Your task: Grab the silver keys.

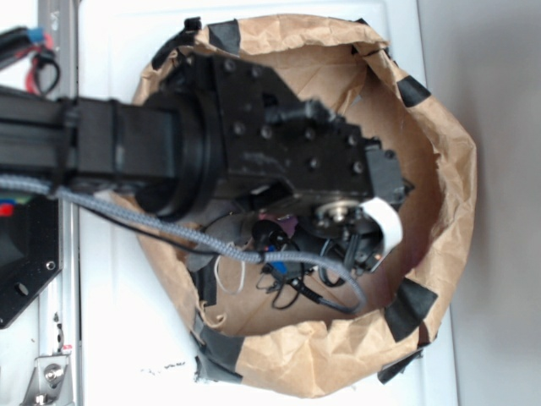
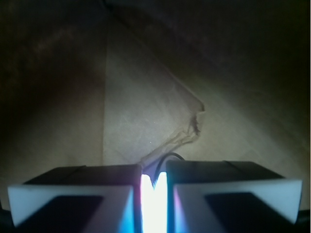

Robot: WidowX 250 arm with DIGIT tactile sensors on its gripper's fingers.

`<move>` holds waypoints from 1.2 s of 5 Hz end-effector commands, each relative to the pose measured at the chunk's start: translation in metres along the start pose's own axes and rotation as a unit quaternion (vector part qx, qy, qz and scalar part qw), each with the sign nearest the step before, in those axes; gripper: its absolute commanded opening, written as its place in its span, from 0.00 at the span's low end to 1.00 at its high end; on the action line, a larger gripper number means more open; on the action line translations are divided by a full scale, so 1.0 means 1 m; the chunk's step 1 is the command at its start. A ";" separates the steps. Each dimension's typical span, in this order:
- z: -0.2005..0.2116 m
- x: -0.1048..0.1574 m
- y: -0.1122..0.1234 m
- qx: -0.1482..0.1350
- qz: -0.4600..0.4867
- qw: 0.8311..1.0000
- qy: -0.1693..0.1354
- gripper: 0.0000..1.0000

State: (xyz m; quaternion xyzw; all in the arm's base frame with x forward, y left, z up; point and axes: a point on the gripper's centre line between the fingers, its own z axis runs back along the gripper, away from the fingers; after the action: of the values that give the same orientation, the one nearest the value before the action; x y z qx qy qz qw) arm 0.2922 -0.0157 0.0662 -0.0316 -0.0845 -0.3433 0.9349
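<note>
Closest to the wrist camera, the gripper (image 2: 154,194) fills the lower frame, its two pale-edged fingers (image 2: 73,194) drawn nearly together with only a thin bright slit between them. A thin dark wire loop (image 2: 167,158) pokes up from that slit, but whether it belongs to the silver keys I cannot tell; the keys themselves do not show clearly in either view. Behind lies creased brown paper (image 2: 146,107). From the exterior view, the black arm (image 1: 254,135) reaches down into a crumpled paper bag (image 1: 439,211) patched with black tape (image 1: 410,304), a grey braided cable (image 1: 169,228) trailing along it.
</note>
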 end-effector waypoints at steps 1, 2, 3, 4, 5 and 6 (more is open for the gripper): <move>0.120 -0.006 0.008 -0.056 0.185 0.981 -0.023 0.00; 0.131 -0.013 0.004 -0.042 0.191 0.980 -0.031 0.00; 0.126 -0.011 0.000 -0.030 0.177 0.983 -0.030 0.00; 0.122 -0.005 0.000 -0.026 0.169 0.985 -0.027 0.00; 0.099 0.000 -0.005 -0.006 0.132 0.991 -0.007 1.00; 0.071 0.004 -0.012 -0.004 0.079 0.997 0.003 1.00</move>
State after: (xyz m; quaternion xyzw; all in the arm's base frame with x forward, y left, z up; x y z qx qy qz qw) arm 0.2790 -0.0071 0.1267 -0.0455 -0.0610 -0.2586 0.9630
